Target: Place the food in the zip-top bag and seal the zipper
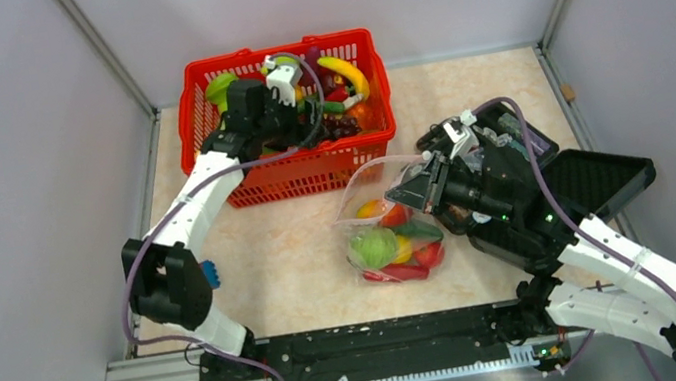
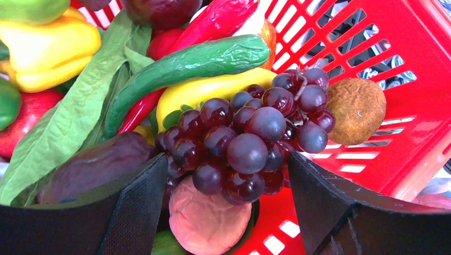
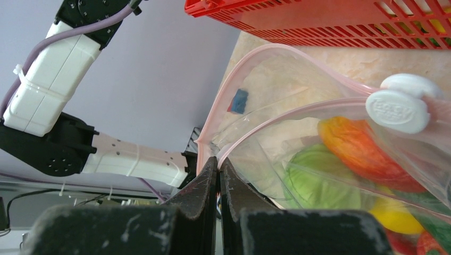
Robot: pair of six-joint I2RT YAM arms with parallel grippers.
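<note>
Left gripper (image 2: 226, 159) gapes over the purple grapes (image 2: 250, 138); you straddle the bunch squarely, then close; right gripper (image 3: 219, 164) pinches the zip-top bag (image 3: 266, 79).

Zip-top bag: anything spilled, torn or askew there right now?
Nothing stands out. The crinkly clear plastic zip-top bag has its mouth open, pinched at its pinkish zipper strip by the right gripper; the toy food sits inside, none spilled beside it.

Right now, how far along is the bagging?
Done: cabbage and chili, among others, sit in the zip-top bag. In hand: right gripper is shut on the bag's mouth edge, holding it open; left gripper hangs open over the grapes in the red basket. Left: bag the grapes, then run the slider along the open zipper.
</note>
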